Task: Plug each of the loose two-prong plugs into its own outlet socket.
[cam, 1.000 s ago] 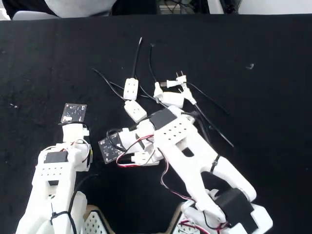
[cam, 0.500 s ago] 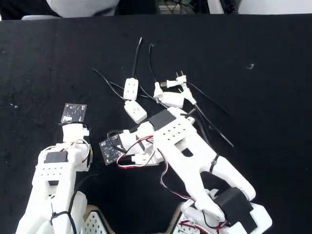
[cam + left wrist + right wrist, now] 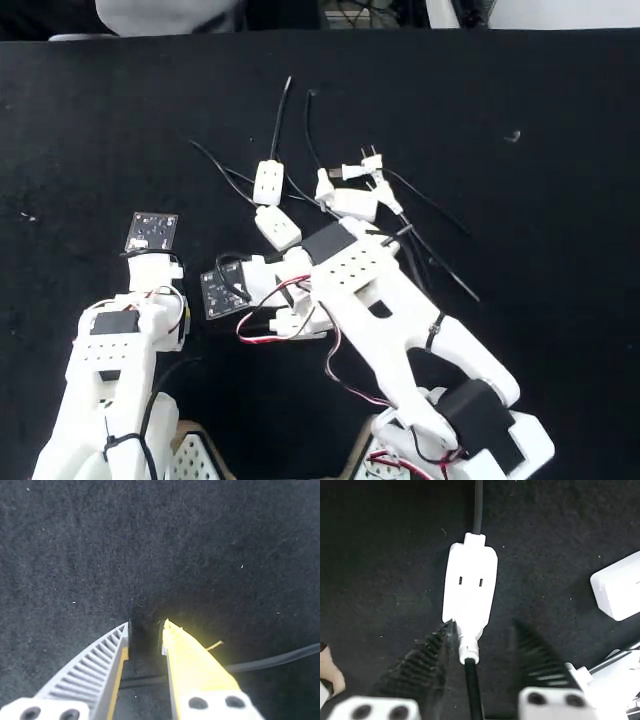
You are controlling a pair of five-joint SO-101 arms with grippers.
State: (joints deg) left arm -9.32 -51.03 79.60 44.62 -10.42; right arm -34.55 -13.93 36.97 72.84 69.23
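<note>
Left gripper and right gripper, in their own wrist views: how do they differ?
Colour: the left gripper has one grey and one yellow finger; the right gripper has two black ones.
Opening: the left gripper's gap is narrow, the right gripper's wider.
Between the tips: the left gripper has bare black table; the right gripper has a white plug seated in a white outlet socket.
Both are open and grip nothing.

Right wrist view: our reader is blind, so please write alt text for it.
A white two-slot outlet socket lies face up on the black table, a black cord at each end. The right gripper hangs open over its nearer end.
</note>
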